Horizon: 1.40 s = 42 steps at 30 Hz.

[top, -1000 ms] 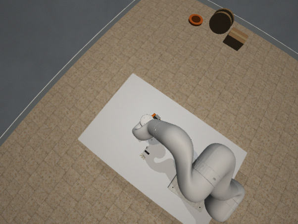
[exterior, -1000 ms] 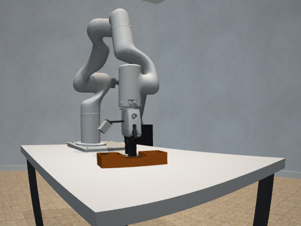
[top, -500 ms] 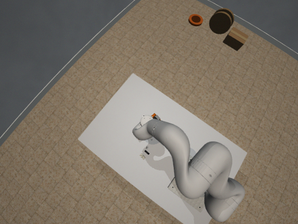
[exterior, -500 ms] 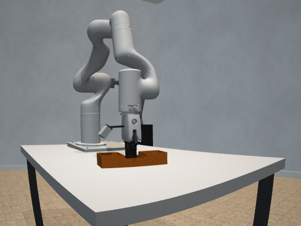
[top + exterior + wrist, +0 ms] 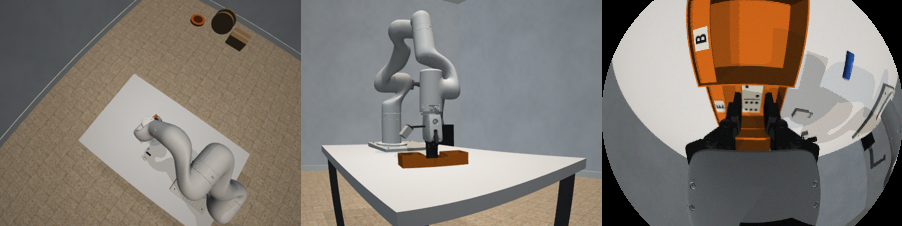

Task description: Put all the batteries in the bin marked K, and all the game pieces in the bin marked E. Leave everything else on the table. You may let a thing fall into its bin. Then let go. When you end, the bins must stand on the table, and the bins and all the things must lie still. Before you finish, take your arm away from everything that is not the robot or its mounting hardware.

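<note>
Three small things show on the white tabletop [image 5: 120, 107] [image 5: 476, 175] [image 5: 652, 55] from above: a black bar [image 5: 148, 153], a tiny dark piece [image 5: 148, 148] beside it, and a cream, dotted piece [image 5: 144, 157], all off to one side of the pincer. The pale grey arm [image 5: 175, 140] [image 5: 423, 37] hides the pincer here; one scrap of an orange plastic bin shows past the wrist.

From outside, the black-fingered pincer [image 5: 431, 155] [image 5: 753, 100] points straight down into the low middle bin [image 5: 437, 162] [image 5: 713, 95] of an orange row, presumably to keep the drop short. Taller orange bins stand at either side, so the way out is best straight up.

Seen from the wrist, the middle bin wears an E and the larger orange bin [image 5: 752, 30] ahead a B. A white domino tile with black dots [image 5: 752, 102] lies between the fingers, inside the E bin, where a game piece belongs. The pincer is partly open, apparently slack around it. A blue bar [image 5: 848, 65], possibly a battery, lies outside the bins, well apart from the fingers. No K can be read.

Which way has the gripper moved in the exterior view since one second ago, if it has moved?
Yes: the gripper has moved down, its fingers now deeper into the bin marked E.
</note>
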### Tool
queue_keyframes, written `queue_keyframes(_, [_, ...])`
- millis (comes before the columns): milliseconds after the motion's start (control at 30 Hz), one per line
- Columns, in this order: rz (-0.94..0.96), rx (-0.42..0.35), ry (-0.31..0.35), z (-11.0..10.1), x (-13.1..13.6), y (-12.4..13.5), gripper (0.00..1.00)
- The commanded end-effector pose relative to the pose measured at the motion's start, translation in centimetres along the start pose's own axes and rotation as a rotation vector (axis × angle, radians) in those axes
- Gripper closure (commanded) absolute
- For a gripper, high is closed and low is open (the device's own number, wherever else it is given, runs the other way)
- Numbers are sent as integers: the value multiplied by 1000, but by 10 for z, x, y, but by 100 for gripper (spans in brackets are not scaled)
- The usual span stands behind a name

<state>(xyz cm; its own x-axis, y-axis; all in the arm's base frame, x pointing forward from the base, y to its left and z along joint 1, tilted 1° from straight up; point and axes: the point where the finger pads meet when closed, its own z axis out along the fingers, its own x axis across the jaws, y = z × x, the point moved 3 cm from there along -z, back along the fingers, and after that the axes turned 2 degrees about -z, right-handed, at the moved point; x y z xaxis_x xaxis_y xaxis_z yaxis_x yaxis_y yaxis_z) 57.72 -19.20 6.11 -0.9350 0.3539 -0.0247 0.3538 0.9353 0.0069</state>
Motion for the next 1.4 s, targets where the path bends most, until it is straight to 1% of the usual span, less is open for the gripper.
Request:
queue_keyframes(0, [0,0,-2,-1,-1,0,69])
queue_keyframes(300, [0,0,-2,-1,-1,0,69])
queue_keyframes(667, [0,0,-2,-15,-1,0,69])
queue_keyframes(733, [0,0,-2,-15,-1,0,69])
queue_keyframes(1067, [0,0,-2,-29,-1,0,69])
queue_keyframes(1233, [0,0,-2,-52,-1,0,69])
queue_keyframes(1367, [0,0,-2,-52,-1,0,69])
